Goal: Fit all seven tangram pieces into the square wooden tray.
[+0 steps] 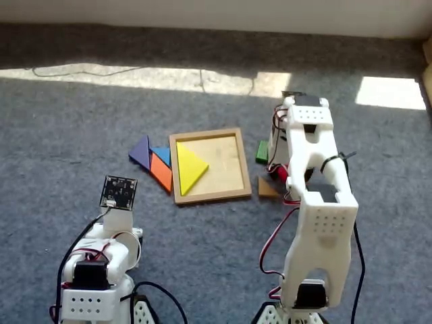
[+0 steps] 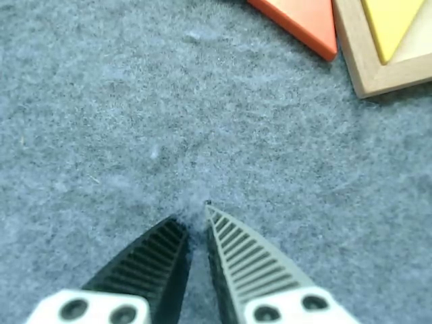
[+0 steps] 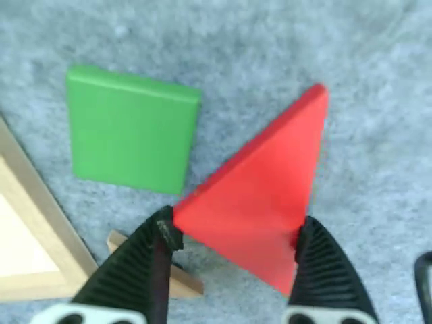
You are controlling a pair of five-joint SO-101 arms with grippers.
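Observation:
The square wooden tray (image 1: 206,198) lies mid-carpet with a yellow triangle (image 1: 189,167) inside. Against its left side lie a purple triangle (image 1: 140,152), a blue piece (image 1: 160,154) and an orange piece (image 1: 160,173). To the tray's right are a green square (image 1: 262,150) and a brown triangle (image 1: 268,187). My right gripper (image 3: 236,236) is closing on a red triangle (image 3: 260,196), one finger on each edge, beside the green square (image 3: 131,128) and over the brown triangle (image 3: 181,278). My left gripper (image 2: 194,217) is shut over bare carpet, short of the orange piece (image 2: 304,20) and tray corner (image 2: 368,71).
Grey carpet covers the floor, with sunlit patches along the far edge. The right arm (image 1: 314,196) stretches along the tray's right side. The left arm (image 1: 101,260) sits near the lower left corner. A thin cable (image 1: 88,69) lies at the back.

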